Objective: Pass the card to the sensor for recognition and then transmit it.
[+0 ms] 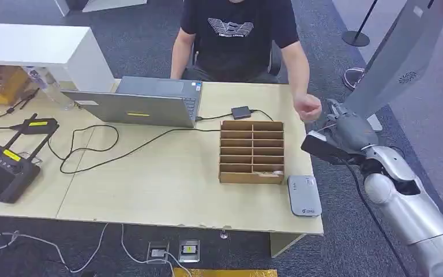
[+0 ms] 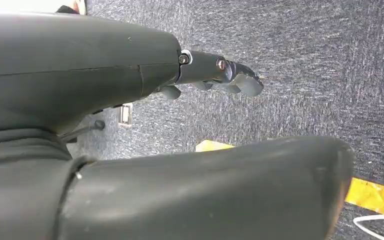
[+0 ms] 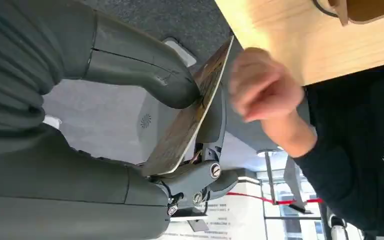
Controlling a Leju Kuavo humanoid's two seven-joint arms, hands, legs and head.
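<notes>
My right hand [image 1: 349, 130] is raised beyond the table's right edge and pinches a thin card [image 3: 187, 125] between the thumb [image 3: 145, 70] and the fingers [image 3: 215, 120] behind it. A seated person's hand [image 1: 307, 107] reaches toward it and appears blurred [image 3: 262, 85] just beside the card's free end; I cannot tell if it touches. The grey card sensor [image 1: 304, 195] lies flat near the table's front right corner, below and left of my right hand. My left hand [image 2: 220, 75] hangs over the carpet with nothing in it.
A wooden slotted organizer [image 1: 252, 151] stands left of the sensor. An open laptop [image 1: 138, 104], a small black box [image 1: 241, 112], cables and a black remote controller [image 1: 3, 170] lie on the table [image 1: 167, 184]. A grey panel [image 1: 401, 57] rises behind my right arm.
</notes>
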